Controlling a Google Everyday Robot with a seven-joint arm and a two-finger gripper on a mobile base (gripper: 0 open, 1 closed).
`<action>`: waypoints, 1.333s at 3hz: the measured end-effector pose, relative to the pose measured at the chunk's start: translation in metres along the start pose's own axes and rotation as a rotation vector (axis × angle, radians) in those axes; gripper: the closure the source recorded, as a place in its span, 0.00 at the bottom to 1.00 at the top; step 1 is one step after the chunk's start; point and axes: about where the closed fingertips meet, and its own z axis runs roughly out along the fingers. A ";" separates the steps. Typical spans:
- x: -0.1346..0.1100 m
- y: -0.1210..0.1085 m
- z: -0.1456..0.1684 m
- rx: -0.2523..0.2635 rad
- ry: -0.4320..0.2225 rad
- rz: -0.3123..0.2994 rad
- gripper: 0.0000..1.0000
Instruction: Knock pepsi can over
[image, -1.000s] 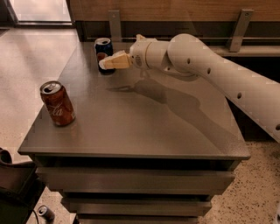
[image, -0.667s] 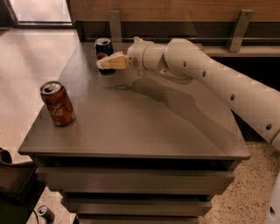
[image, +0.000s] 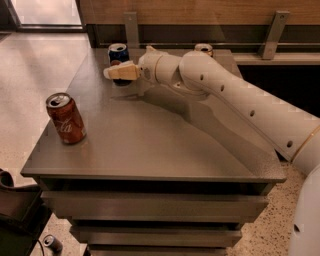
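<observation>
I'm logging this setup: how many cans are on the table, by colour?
Blue: 1, the pepsi can
Red: 1, the cola can
Tan: 1, the patterned can, mostly hidden behind the arm
Total: 3 cans on the table
The gripper is just in front of the pepsi can.

The gripper (image: 116, 73) is just in front of the upright pepsi can (image: 118, 52) at the table (image: 150, 150) top's far left corner; a red cola can (image: 66, 119) stands near the left edge
</observation>
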 end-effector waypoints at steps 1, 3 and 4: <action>0.001 0.002 0.009 -0.006 -0.011 0.014 0.00; 0.006 0.007 0.025 -0.024 -0.021 0.039 0.18; 0.006 0.009 0.026 -0.027 -0.021 0.039 0.41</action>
